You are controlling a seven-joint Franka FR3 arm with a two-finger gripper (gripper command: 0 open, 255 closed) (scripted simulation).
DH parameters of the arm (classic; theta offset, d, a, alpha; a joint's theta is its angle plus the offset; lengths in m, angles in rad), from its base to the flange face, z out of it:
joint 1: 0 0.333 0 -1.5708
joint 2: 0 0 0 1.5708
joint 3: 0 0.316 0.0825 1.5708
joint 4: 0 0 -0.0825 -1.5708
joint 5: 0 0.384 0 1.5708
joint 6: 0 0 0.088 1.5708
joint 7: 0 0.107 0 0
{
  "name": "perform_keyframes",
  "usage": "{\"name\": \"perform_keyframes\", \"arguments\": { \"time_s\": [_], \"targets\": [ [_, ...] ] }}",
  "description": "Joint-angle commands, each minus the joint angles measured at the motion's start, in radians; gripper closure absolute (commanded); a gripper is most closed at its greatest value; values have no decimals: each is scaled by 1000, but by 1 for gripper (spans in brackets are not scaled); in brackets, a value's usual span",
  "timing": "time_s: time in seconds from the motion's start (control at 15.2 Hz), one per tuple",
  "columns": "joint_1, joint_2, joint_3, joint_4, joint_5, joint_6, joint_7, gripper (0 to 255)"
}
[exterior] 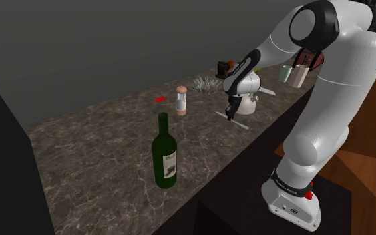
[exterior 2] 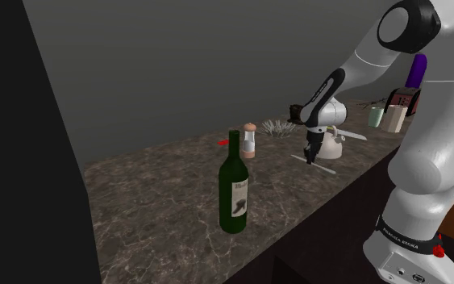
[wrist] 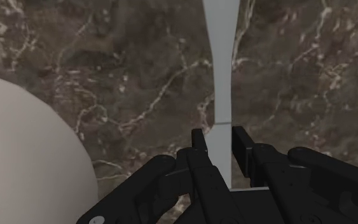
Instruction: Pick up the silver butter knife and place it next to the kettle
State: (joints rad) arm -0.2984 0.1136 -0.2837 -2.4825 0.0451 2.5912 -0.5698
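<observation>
While the all-black two-finger gripper point(exterior: 230, 116) is pointing straight down at the dark brown, white-veined stone counter point(exterior: 99, 153), its fingers point(wrist: 198, 145) are pinching the flat, pale grey butter knife point(wrist: 222, 63) across its narrow width, one against each long edge. In the shoulder view the knife is lying flat on the counter, with its long axis running from ten o'clock to four o'clock. The wrist view is showing that axis leading straight away from the hand, so the fingers are closing square across it. They are sitting just short of a faint seam, beyond which the strip is slowly widening.

A rounded, matte off-white kettle point(exterior: 248, 104) is standing just beside the hand, at about one o'clock from the gripper in the shoulder view. Its smooth bulging wall point(wrist: 31, 165) is crowding one flank of the gripper. The goal spot is therefore lying very near, and the coming move is probably calling for only a small lift and shift.

Because the knife is looking thin, smooth and hard, and the grip is seeming off-centre, the longer end is likely to be sagging or swivelling once raised.

A tall dark green glass wine bottle point(exterior: 165, 157) is standing well apart, toward seven o'clock.
</observation>
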Motion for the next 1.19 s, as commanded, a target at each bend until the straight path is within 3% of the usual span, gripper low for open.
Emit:
{"name": "perform_keyframes", "arguments": {
  "time_s": [0.0, 0.07, 0.4, 0.66, 1.12],
  "targets": [
    [0, 0, 0, 0, 0, 0, 0, 255],
    [0, 0, 0, 0, 0, 0, 0, 0],
    [0, 0, 0, 0, 0, 0, 0, 0],
    [6, -119, -11, 20, -60, -133, 44, 0],
    [5, -119, -10, 20, -60, -133, 44, 0]
  ]
}}
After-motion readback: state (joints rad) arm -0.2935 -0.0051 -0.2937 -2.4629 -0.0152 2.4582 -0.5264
